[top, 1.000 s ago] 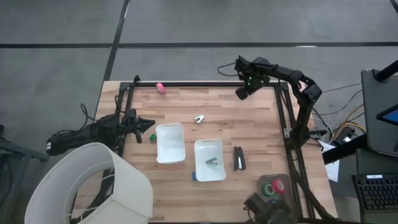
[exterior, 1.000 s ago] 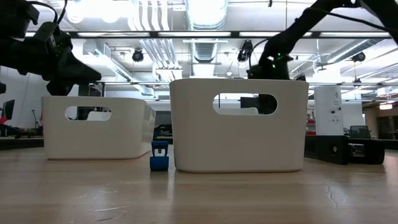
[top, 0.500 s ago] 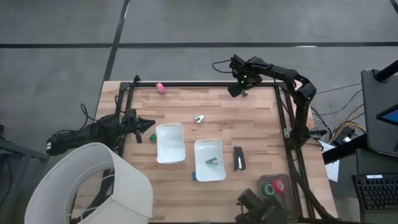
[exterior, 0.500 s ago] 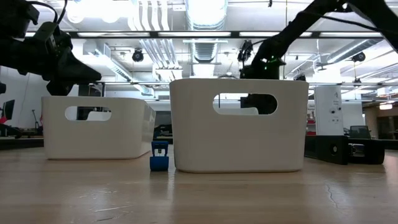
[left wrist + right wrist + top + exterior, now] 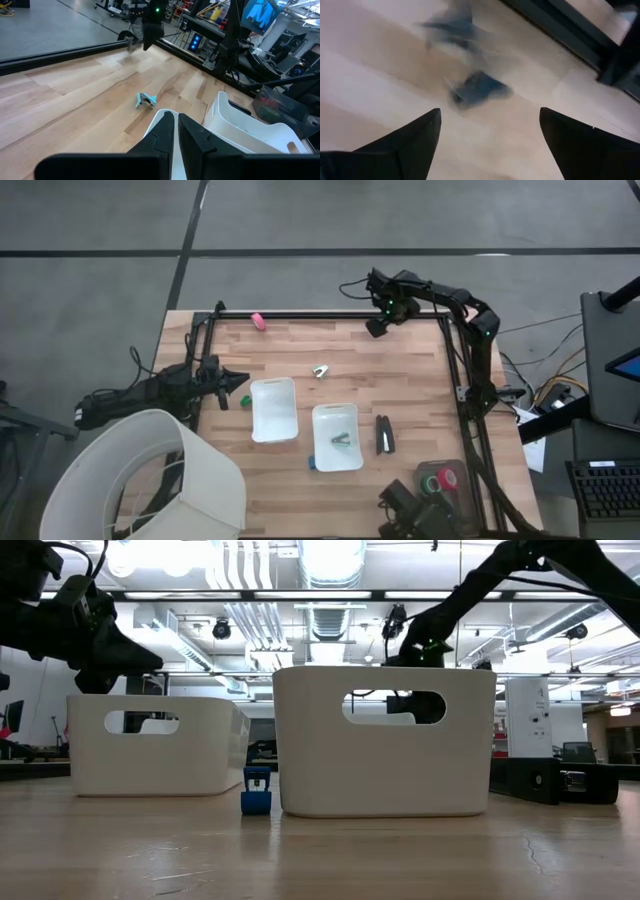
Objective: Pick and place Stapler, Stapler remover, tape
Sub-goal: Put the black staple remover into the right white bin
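Now, right claw point(image 5: 374, 328): fingers just spread wide, empty, beyond the trays point(image 5: 273, 408), likely approaching another pickup.
Left claw point(image 5: 238, 379): closed, beside the trays.

Right gripper point(image 5: 377, 327) wide open; left gripper point(image 5: 240, 379) closed.

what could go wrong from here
The right gripper, jaws wide open, hangs at the table's far edge close to the black frame rail; a careless swing might clip it. The stapler lies tight beside a white tray, so fingers reaching for it could bump that tray.
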